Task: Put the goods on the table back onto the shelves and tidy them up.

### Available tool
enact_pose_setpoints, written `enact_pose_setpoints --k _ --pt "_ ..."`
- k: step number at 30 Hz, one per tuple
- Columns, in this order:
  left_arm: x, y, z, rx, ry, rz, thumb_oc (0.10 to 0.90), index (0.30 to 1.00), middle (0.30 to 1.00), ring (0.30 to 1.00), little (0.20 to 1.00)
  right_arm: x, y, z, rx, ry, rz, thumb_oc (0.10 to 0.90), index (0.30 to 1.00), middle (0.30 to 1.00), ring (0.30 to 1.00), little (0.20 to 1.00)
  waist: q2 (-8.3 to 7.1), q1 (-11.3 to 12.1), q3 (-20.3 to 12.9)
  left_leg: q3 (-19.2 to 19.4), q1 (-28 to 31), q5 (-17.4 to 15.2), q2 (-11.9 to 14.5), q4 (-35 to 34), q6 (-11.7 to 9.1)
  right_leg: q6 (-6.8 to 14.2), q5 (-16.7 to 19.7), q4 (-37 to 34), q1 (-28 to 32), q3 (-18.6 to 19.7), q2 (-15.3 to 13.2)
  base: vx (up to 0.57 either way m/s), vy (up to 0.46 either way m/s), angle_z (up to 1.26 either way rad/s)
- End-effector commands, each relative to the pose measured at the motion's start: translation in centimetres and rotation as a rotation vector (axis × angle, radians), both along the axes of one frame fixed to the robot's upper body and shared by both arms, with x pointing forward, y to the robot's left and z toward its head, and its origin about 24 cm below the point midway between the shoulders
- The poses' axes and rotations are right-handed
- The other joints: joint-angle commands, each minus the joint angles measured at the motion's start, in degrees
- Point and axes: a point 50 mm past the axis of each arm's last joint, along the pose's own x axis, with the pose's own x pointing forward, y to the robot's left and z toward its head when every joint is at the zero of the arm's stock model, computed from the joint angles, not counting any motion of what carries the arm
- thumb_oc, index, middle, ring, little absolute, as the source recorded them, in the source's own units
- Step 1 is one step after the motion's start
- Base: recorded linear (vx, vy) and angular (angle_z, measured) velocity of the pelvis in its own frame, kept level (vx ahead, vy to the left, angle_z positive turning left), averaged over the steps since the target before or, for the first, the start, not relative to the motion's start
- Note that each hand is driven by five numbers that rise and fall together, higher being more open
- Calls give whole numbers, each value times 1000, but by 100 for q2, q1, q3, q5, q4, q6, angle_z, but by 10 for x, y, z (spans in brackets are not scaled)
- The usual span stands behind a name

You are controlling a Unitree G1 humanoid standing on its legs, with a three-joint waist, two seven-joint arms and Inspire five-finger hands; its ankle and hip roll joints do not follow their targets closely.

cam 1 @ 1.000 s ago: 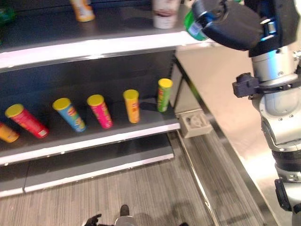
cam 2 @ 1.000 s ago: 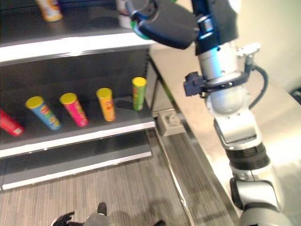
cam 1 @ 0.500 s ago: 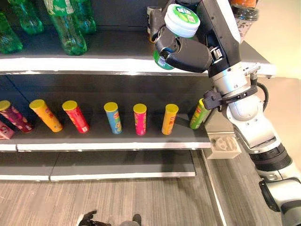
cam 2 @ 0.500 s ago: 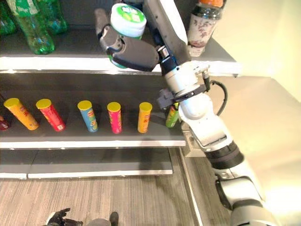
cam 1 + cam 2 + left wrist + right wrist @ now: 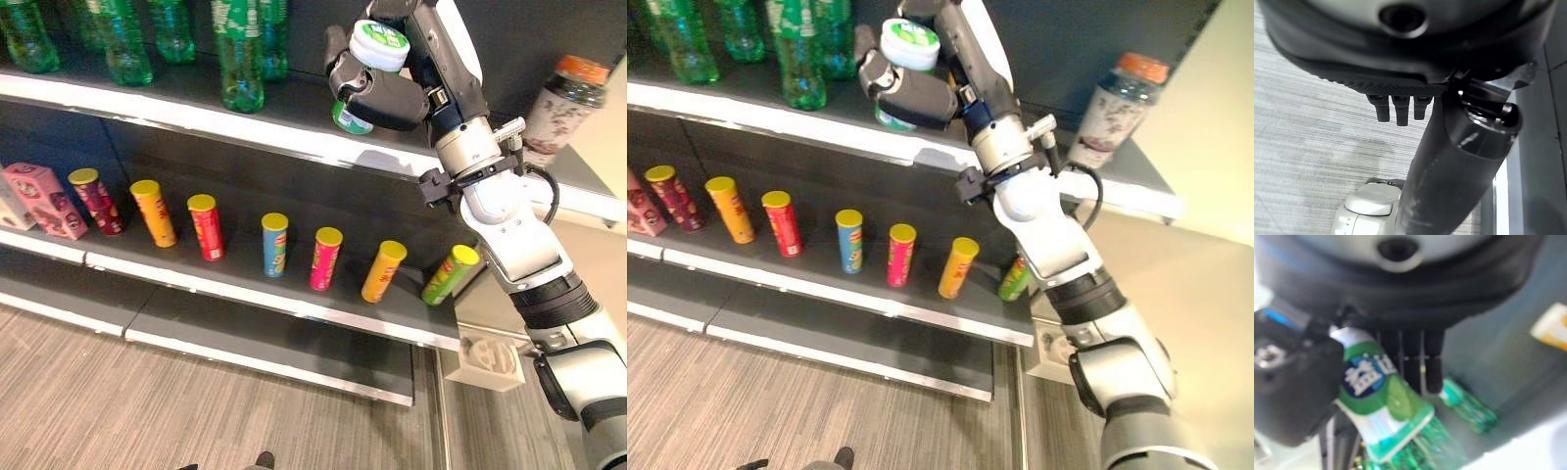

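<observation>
Since half a second ago the head camera has swung left, so more of the shelving's left end now shows, including a pink carton (image 5: 41, 199) on the middle shelf; against the shelf, we find the right hand (image 5: 384, 96) has shifted well sideways and remains raised at the upper dark shelf board with a pale front edge (image 5: 196, 113). That hand is curled round a small green-and-white plastic tub with a round white lid (image 5: 378, 45), its fingers wrapped about the body and the lid standing clear above them; the right wrist view confirms the tub (image 5: 1382, 396) lies pinned between thumb and fingers. We judge the tub is held upright and just over the board so that it can be set down on its base beside the green plastic bottles (image 5: 241, 51) already standing there. A clear bottle with an orange cap (image 5: 560, 94) stands well apart at the right end of the same board. The middle shelf (image 5: 245, 292) carries a row of tall crisp tubes with yellow lids (image 5: 275, 244), spaced apart, the green one at the right end (image 5: 449, 274) upright like the others. The left hand (image 5: 1397, 108) hangs low over the grey floor, fingers relaxed and holding nothing. We judge the tub is still being carried, release not yet made.
</observation>
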Motion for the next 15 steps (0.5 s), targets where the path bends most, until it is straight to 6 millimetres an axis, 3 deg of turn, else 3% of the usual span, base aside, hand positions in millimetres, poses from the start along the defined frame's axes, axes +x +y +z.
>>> enact_pose_setpoints --k 1,7,8,10,15 --pt "26 12 8 50 -57 -50 800 900 900 900 900 -14 -2 72 54 -261 -48 400 300 300 300 300 91 97 -185 188 111 -417 82 -51 -153 152 -302 282 34 -309 -121 -7 -33 29" --pt "25 14 8 53 -54 -45 800 900 900 900 900 -9 -11 71 60 -248 -99 400 300 300 300 300 80 147 -179 111 50 -391 75 -47 -167 152 -301 279 51 -417 -122 10 -26 22" --pt "15 16 6 49 -23 -11 800 900 900 900 900 2 -32 67 61 -209 -212 400 300 300 300 300 83 267 -155 -37 6 -470 97 -48 -234 171 -418 246 160 -556 -76 73 -91 8" --pt "10 17 5 51 -9 -2 800 900 900 900 900 3 -41 69 63 -212 -256 400 300 300 300 300 79 271 -157 -33 -17 -467 97 -50 -233 173 -407 237 157 -588 -70 49 -58 29" --pt "9 19 5 58 -4 9 800 900 900 900 900 2 -44 67 59 -213 -268 400 300 300 300 300 60 230 -147 19 8 -487 118 -53 -235 167 -418 227 154 -543 -62 5 -3 4"
